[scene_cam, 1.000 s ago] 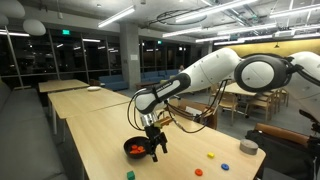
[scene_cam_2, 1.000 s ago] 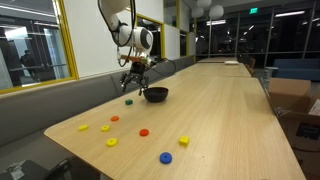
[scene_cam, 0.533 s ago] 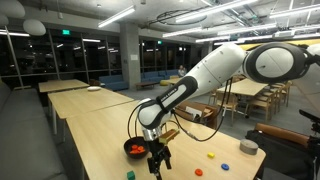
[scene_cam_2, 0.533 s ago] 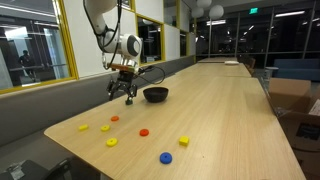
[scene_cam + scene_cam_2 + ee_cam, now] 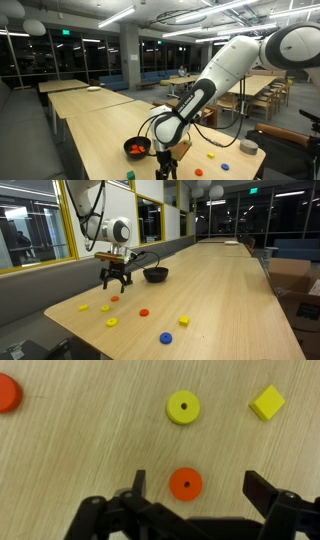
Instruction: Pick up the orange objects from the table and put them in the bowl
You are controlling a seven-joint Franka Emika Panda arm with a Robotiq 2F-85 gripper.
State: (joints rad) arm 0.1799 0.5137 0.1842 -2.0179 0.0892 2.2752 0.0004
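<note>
Claw stood wide, empty, above counter | orange disc lay flat between its fingers in wrist view, touching neither | second orange piece at frame edge | yellow disc and yellow square beyond | bowl near claw, on counter

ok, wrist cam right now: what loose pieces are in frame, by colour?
Orange pieces: 2 (the second is cut off by the left edge)
Yellow pieces: 2 (one round, one square)
Total: 4
</note>
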